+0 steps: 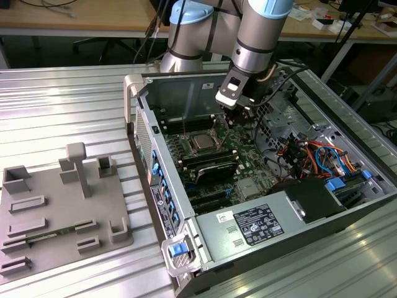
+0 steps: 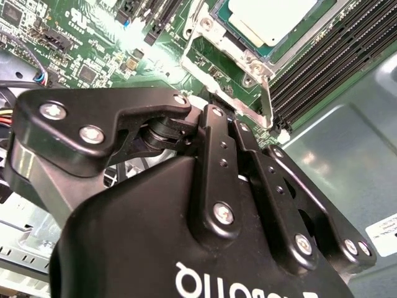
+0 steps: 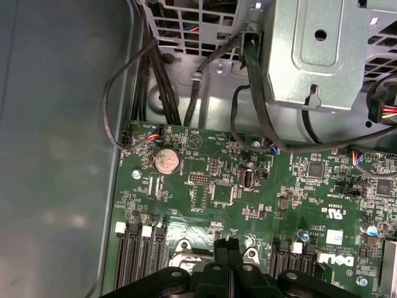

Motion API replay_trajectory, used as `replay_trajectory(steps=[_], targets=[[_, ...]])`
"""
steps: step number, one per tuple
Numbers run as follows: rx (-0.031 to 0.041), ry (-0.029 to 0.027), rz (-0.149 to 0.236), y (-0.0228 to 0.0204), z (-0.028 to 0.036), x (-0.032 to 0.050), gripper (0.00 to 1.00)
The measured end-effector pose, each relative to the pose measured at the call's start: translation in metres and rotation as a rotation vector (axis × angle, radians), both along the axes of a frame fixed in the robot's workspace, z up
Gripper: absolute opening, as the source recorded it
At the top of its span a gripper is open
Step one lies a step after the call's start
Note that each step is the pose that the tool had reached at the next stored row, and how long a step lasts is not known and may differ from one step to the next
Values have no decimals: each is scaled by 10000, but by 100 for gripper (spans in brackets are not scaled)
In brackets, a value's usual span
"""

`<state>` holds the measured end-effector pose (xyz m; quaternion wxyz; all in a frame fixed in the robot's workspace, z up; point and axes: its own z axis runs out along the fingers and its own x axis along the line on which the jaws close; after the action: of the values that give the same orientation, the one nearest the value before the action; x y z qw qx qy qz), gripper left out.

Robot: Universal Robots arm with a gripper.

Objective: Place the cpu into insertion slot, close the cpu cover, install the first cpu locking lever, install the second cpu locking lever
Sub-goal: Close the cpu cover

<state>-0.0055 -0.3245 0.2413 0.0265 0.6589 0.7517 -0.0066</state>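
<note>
The cpu (image 1: 203, 143) lies flat in the insertion slot (image 1: 193, 153) on the motherboard inside the open computer case. In the second wrist view its pale silvery top (image 2: 273, 15) shows uncovered, and the cpu cover (image 2: 247, 57) stands open beside it. The cover's thin metal frame stands up from the socket's side, right beside my gripper's black linkage. My gripper (image 1: 235, 115) hangs just above the board, towards the exterior view's right of the socket. In the first wrist view its fingertips (image 3: 224, 247) are pressed together, and I see nothing between them.
Black memory slots (image 2: 338, 53) flank the socket. A metal drive cage (image 3: 316, 49) and black cables (image 3: 248, 74) crowd the case's far side. Orange and blue cables (image 1: 316, 155) and the power supply (image 1: 260, 223) fill the case's right. A grey fixture plate (image 1: 56, 211) lies outside.
</note>
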Motion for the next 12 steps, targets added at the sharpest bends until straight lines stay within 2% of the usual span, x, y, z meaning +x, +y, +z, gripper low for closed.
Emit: replay_trajectory(steps=[12], targets=[[0, 0, 1, 0, 0, -129, 11]])
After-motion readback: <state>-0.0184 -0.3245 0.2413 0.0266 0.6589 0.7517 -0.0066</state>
